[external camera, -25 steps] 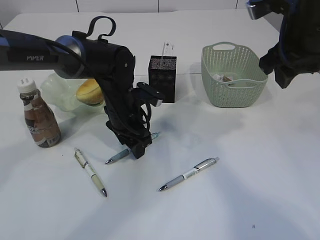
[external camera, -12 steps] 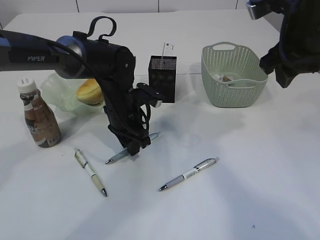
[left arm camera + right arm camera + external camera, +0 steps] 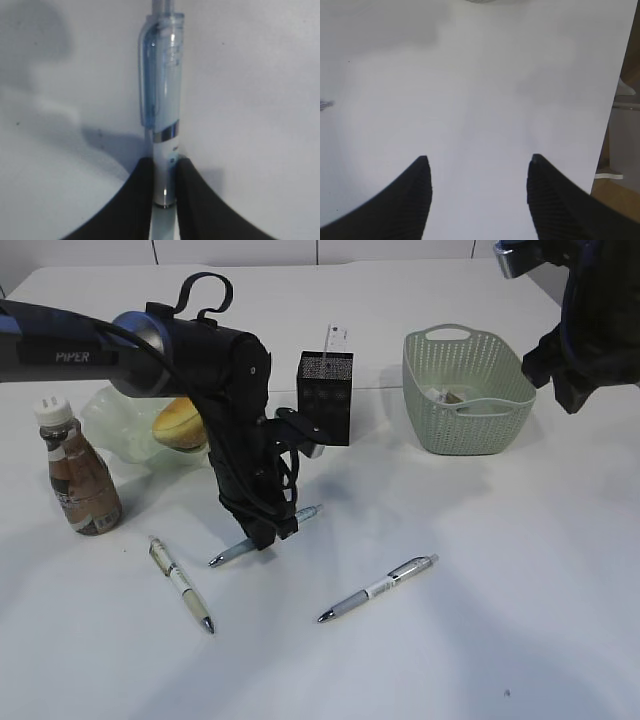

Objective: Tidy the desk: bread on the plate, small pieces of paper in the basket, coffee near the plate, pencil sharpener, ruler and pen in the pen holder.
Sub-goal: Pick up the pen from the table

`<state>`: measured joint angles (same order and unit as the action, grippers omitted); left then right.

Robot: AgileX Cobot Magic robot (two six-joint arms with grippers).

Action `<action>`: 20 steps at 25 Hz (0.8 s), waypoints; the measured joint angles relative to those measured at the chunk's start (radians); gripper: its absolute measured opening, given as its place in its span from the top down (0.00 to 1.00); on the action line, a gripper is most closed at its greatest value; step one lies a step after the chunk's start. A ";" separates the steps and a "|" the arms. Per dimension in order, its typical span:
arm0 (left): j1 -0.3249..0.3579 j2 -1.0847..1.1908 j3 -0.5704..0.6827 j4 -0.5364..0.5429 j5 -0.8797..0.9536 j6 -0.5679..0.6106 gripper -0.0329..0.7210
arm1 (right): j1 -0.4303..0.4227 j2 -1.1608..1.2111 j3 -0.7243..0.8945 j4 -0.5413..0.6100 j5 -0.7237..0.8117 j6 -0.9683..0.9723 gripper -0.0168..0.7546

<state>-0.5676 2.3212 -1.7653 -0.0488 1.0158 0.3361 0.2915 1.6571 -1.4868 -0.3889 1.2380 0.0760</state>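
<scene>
We have the left gripper (image 3: 268, 536) down on the desk (image 3: 480, 570), its jaws pressed against both sides of the blue pen (image 3: 162, 115). In the left wrist view the fingers (image 3: 137, 200) flank the barrel just below the silver band, no gap showing on either side. We judge the grip made, lift not yet begun.

Key relation: the pen's long axis runs straight out between the fingers, crosswise to their closing line, so the clamp sits square on the barrel. In the exterior view it lies slanted on the desk, tip toward the lower left, clip end toward the upper right.

The pen holder (image 3: 325, 395) stands behind and slightly right of the left gripper, near. Its mouth faces up, so we expect the pen must be tipped toward upright before release.

The right gripper (image 3: 477, 200) hangs high over bare desk near the basket (image 3: 465, 390), jaws wide apart, empty. The left arm is plainly nearer.

Two more pens, white (image 3: 180, 582) and silver (image 3: 378, 588), lie loose in front.
</scene>
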 joint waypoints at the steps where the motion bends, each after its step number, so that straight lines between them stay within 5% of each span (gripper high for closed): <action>1: 0.000 0.000 0.000 0.000 0.002 0.000 0.85 | 0.000 0.000 0.000 0.000 0.000 0.000 0.36; 8: 0.000 0.002 -0.046 -0.002 0.088 0.000 0.85 | 0.000 0.000 0.000 -0.002 0.000 0.000 0.36; 20: 0.000 0.002 -0.328 -0.012 0.202 0.000 0.85 | 0.000 0.000 0.000 -0.002 0.000 0.000 0.36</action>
<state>-0.5676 2.3235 -2.0936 -0.0607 1.2173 0.3361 0.2915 1.6571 -1.4868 -0.3911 1.2380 0.0760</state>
